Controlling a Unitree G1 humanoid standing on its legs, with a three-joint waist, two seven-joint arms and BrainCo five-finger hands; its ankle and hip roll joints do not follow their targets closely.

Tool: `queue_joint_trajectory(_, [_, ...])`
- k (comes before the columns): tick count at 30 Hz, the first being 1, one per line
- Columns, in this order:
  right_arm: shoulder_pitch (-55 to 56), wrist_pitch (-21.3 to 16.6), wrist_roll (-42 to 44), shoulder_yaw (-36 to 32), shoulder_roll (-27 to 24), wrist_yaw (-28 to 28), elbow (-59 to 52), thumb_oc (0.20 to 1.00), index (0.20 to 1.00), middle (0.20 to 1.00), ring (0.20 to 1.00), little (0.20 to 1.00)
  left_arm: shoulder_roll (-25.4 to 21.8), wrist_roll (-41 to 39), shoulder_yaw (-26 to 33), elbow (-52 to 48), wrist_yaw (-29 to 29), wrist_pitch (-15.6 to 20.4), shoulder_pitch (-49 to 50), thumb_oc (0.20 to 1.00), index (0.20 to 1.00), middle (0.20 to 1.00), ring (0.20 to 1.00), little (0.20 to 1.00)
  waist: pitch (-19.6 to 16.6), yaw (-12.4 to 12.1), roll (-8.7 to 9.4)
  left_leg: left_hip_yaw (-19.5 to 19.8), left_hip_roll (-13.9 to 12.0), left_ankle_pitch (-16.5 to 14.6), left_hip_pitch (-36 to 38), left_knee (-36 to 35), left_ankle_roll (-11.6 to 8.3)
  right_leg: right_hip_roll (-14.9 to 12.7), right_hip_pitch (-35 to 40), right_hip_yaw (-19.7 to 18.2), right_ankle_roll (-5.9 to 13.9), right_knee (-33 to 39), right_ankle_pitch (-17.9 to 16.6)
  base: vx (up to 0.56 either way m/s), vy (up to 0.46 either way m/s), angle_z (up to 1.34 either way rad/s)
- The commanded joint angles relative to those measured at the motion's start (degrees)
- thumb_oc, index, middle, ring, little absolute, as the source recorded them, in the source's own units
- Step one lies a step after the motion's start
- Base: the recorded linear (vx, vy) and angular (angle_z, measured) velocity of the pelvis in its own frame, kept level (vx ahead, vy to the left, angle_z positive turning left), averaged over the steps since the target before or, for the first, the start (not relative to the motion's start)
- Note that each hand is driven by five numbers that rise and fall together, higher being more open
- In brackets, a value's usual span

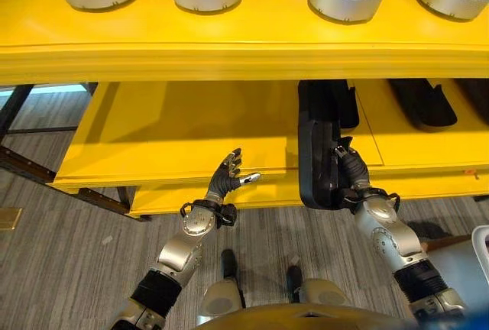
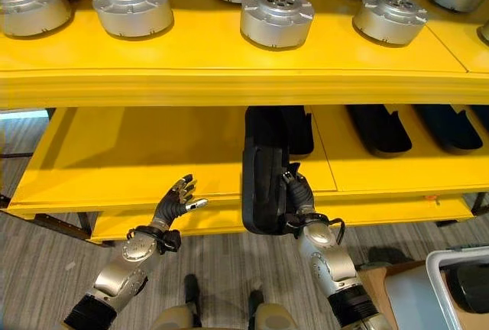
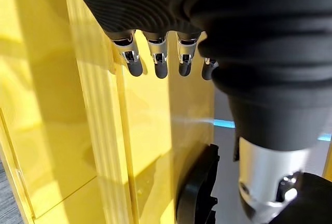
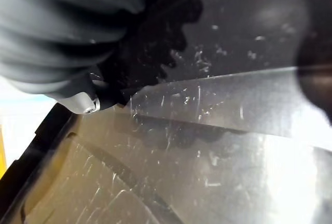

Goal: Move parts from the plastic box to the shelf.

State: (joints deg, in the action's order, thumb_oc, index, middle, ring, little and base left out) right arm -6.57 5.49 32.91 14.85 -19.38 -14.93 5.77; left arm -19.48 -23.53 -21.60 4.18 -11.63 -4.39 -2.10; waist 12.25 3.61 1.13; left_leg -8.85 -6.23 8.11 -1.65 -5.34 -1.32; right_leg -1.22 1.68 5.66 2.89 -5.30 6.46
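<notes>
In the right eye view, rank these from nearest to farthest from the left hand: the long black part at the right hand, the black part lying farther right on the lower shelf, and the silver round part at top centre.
From the left hand:
1. Long black part, just to its right, against the right hand.
2. Silver round part, on the upper shelf, above and to the right.
3. Black part on the lower shelf, far right.

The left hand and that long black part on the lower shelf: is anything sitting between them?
Nothing. In the left eye view, only bare yellow lower shelf lies between the open left hand and the long black part, against which the right hand rests.
</notes>
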Motion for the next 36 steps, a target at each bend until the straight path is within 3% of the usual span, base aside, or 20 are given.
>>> queue_joint_trajectory(1, [-1.39,-3.74,0.02,-1.63,1.26,-0.45,-5.56,0.2,0.2,0.2,0.2,0.2,1.39,2.56,-0.71,0.01,-3.9,1.39,-1.9,1.0,1.0,1.0,1.0,1.0,-1.66,0.32,1.54,-0.91,6.12,-9.62,5.73,0.34,3.43,4.44,-2.01,-1.28,1.9,-5.3,-1.62,0.0,-0.035,-0.05])
queue_joint_trajectory(11, [-2.91,-4.37,-1.18,0.34,1.92,-1.74,-5.32,0.2,0.2,0.2,0.2,0.2,1.71,3.84,-2.21,0.85,-7.12,-0.47,-2.29,1.0,1.0,1.0,1.0,1.0,-1.05,0.06,0.84,-2.1,6.59,-10.11,6.6,0.34,3.89,5.13,-2.11,-0.14,1.18,-6.53,0.5,-0.04,-0.126,0.04])
queue_joint_trajectory(13, [-3.04,-5.35,-2.23,0.55,1.21,-1.76,-5.3,0.2,0.2,0.2,0.2,0.2,1.17,3.43,-3.03,1.26,-6.67,0.62,-3.11,1.0,1.0,1.0,1.0,1.0,-0.02,0.42,0.52,-5.04,6.81,-11.18,5.53,4.9,3.94,4.46,-2.39,0.97,0.41,-7.47,1.68,-0.11,-0.085,0.16])
queue_joint_trajectory(15, [-3.37,-5.15,-2.31,0.52,0.89,-1.63,-5.37,0.2,0.2,0.2,0.2,0.2,1.06,2.79,-3.03,1.02,-6.37,0.83,-3.34,1.0,1.0,1.0,1.0,1.0,0.52,0.2,0.86,-3.96,6.85,-12.49,3.58,9.33,3.91,3.98,-2.39,0.62,-0.11,-7.8,1.69,-0.08,-0.041,0.17])
queue_joint_trajectory(16, [-4.29,-5.48,-2.6,0.77,0.54,-1.95,-4.35,0.2,0.2,0.2,0.2,0.2,0.93,1.91,-2.81,-0.27,-6.1,0.52,-3.56,1.0,1.0,1.0,1.0,1.0,1.61,-0.72,1.46,-1.86,5.58,-13.55,0.57,14.55,3.02,3.22,-1.82,-0.04,-0.76,-8.31,1.67,-0.05,-0.004,0.18])
queue_joint_trajectory(17, [-4.47,-5.34,-2.69,0.8,0.58,-2.01,-4.22,0.2,0.2,0.2,0.2,0.2,0.93,1.82,-2.67,-0.49,-5.94,0.33,-3.49,1.0,1.0,1.0,1.0,1.0,1.65,-0.83,1.51,-1.52,4.6,-13.22,0.4,14.33,2.61,3.22,-1.66,-0.05,-0.85,-8.45,1.91,-0.02,0.067,0.11])
queue_joint_trajectory(18, [-4.93,-4.78,-2.65,0.77,0.45,-2.08,-3.94,0.2,0.2,0.2,0.2,0.2,0.94,1.78,-2.3,-1.02,-5.4,0.08,-3.04,1.0,1.0,1.0,1.0,1.0,1.63,-1.03,1.55,-0.4,1.97,-11.51,0.58,12.64,1.22,3.32,-1.19,-0.03,-1.16,-8.9,2.8,0.02,0.085,0.05])
queue_joint_trajectory(19, [-4.99,-4.69,-2.63,0.77,0.38,-2.0,-3.89,0.2,0.2,0.2,0.2,0.2,0.92,1.72,-2.29,-1.06,-5.4,0.16,-2.95,1.0,1.0,1.0,1.0,1.0,1.61,-1.04,1.54,-0.14,1.41,-11.03,0.67,12.24,0.91,3.3,-1.11,-0.03,-1.22,-8.96,2.96,0.07,0.217,-0.01])
queue_joint_trajectory(20, [-5.38,-4.3,-2.53,0.68,-0.2,-1.45,-3.53,0.2,0.2,0.2,0.2,0.2,0.91,1.19,-2.21,-1.38,-5.36,1.04,-2.3,1.0,1.0,1.0,1.0,1.0,1.34,-1.11,1.38,1.95,-2.61,-7.71,0.9,9.5,-1.11,3.0,-0.81,-0.25,-1.59,-9.54,4.03,0.06,0.243,0.02])
queue_joint_trajectory(22, [-5.89,-3.43,-2.24,0.52,-1.44,-0.59,-3.98,0.2,0.2,0.2,0.2,0.2,1.01,1.05,-1.96,-1.26,-5.4,1.65,-1.8,1.0,1.0,1.0,1.0,1.0,1.23,-1.2,1.18,4.52,-6.42,-4.41,0.66,7.28,-2.32,2.14,-0.89,-0.98,-1.91,-10.26,4.8,0.06,0.319,-0.16])
queue_joint_trajectory(24, [-6.8,-2.83,-1.85,0.74,-2.76,-0.04,-4.07,0.2,0.2,0.2,0.2,0.2,1.27,0.21,-1.75,-0.64,-5.72,3.12,-1.45,1.0,1.0,1.0,1.0,1.0,1.42,-1.17,0.97,7.38,-8.44,-2.7,0.82,6.44,-2.74,1.05,-1.5,-2.0,-2.13,-11.76,5.75,0.03,0.293,-0.22])
queue_joint_trajectory(26, [-7.92,-2.35,-1.23,0.73,-3.95,0.38,-3.73,0.2,0.2,0.2,0.2,0.2,1.47,-1.09,-1.66,0.0,-5.29,4.87,-1.52,1.0,1.0,1.0,1.0,1.0,1.5,-0.46,0.02,6.45,-9.14,-3.96,2.09,5.47,-2.94,-0.03,-2.78,-1.99,-2.09,-14.47,7.2,0.05,0.505,-0.41])
queue_joint_trajectory(28, [-7.74,-1.86,-0.61,0.15,-4.46,0.25,-3.96,0.2,0.2,0.2,0.2,0.2,1.25,-0.15,-2.03,0.9,-3.84,6.11,-2.14,1.0,1.0,1.0,1.0,1.0,1.28,0.54,-0.74,3.98,-9.46,-4.25,3.06,4.65,-3.41,-0.66,-3.49,-1.19,-2.09,-16.44,8.27,0.06,0.528,-0.26])
queue_joint_trajectory(31, [-6.04,-1.79,0.86,-0.39,-4.89,-0.5,-4.08,0.2,0.2,0.2,0.2,0.2,1.17,-2.49,-2.98,3.82,-3.56,5.05,-3.57,1.0,1.0,1.0,1.0,1.0,0.94,1.3,-1.44,2.76,-7.94,-5.13,3.91,4.53,-3.92,-2.05,-3.31,-0.04,-0.9,-17.12,8.25,0.1,0.355,0.16])
queue_joint_trajectory(36, [-5.15,-1.81,-2.71,-0.7,-4.77,-1.06,-3.75,0.2,0.2,0.2,0.2,0.2,0.91,-0.94,-3.81,3.04,-3.28,3.51,-3.7,1.0,1.0,1.0,1.0,1.0,0.77,0.58,-1.27,3.35,-4.96,-6.74,5.03,4.35,-3.25,-4.24,-2.12,0.89,1.3,-13.66,5.48,0.09,0.187,0.16])
